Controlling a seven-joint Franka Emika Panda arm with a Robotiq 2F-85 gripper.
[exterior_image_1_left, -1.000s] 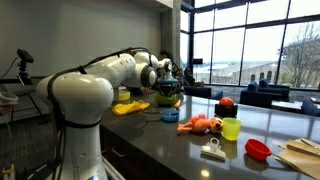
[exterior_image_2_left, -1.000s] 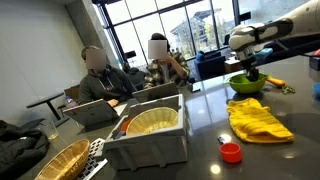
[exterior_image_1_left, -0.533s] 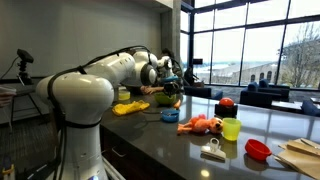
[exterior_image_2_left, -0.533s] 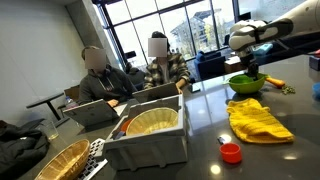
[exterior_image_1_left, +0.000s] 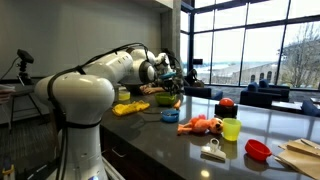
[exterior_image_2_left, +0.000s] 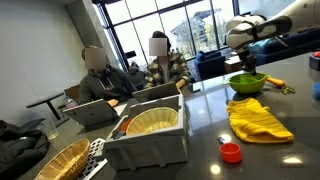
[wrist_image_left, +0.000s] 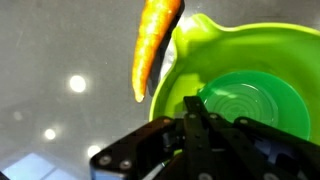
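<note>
We see the hand (wrist_image_left: 193, 112) clenched tight with nothing between its fingers, hovering over the green bowl (wrist_image_left: 270, 60) on the bench (wrist_image_left: 60, 60). The carrot (wrist_image_left: 155, 45) sits at the bowl's rim, apart from the hand.

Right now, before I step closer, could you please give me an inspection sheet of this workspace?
Surface: dark glossy counter, crowded.
Job's things: carrot beside green bowl rim.
Clutter: yellow cloth, red bowl, grey bin, yellow cup, orange toy.
Grippers: gripper shut, above the bowl, apart from the carrot.
Cables: black, along the white arm.
Surroundings: two seated people with laptops, large windows.
</note>
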